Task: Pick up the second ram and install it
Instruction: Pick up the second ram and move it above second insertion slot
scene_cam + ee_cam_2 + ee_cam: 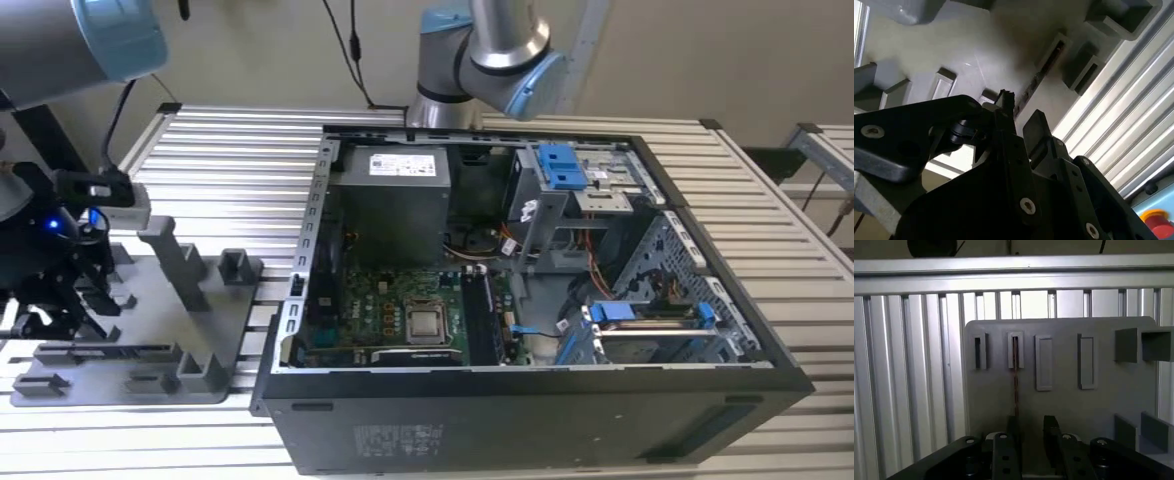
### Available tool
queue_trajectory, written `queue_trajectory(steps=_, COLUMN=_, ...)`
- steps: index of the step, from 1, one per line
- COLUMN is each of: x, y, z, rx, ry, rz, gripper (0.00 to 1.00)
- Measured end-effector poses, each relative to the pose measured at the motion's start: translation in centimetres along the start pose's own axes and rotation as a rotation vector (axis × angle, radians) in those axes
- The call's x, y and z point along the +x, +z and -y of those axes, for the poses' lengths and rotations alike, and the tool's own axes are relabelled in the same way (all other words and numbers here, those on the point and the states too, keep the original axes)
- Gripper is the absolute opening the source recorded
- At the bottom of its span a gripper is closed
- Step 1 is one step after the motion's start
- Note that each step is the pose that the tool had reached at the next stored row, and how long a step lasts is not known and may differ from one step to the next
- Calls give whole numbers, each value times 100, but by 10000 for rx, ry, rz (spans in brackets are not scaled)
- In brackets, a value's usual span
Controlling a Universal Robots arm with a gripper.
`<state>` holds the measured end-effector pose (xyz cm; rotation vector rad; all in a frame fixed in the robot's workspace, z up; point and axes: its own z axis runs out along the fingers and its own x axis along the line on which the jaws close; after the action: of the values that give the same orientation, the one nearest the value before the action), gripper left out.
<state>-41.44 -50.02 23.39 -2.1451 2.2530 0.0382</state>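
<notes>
Second ram (pixel 1015 375) at the fingertips: closest to your first wrist view, the gripper (pixel 1032 425) hangs with its two black fingers (pixel 1051 430) spread and nothing between them. The stick stands on edge just beyond them, showing as a thin brownish line.
Seat: it sits in a narrow slot of the grey tray (pixel 1064 405), its far end caught in a raised pocket, with similar pockets alongside.
Alignment: the stick's line seems to run toward one finger rather than the gap, though the angle may mislead you.
Handling: judge it light, thin and stiff. It is a bare circuit board, so treat it as fragile and never twist or lever it.
Hold: pinch the two flat faces near the middle of the upper edge, pads square to the board, so it rises straight out of the slot. Keep off the lower edge, which is down in the tray and hidden from you.
Slip: the faces look smooth, so a firm but modest squeeze should do.
Beyond: the tray rests on a slatted metal table (pixel 214 150).
Farthest: toward the exterior view's right stands the open computer case (pixel 534 420), its green motherboard (pixel 387 300) exposed.
</notes>
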Motion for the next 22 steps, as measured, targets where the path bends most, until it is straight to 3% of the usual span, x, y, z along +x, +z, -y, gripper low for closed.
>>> queue_trajectory(steps=9, x=73, y=134, z=-35, rx=-3, ry=-95, rz=2, gripper=36)
queue_trajectory(steps=22, x=90, y=350, z=-79, rx=66, ry=-351, rz=5, gripper=36)
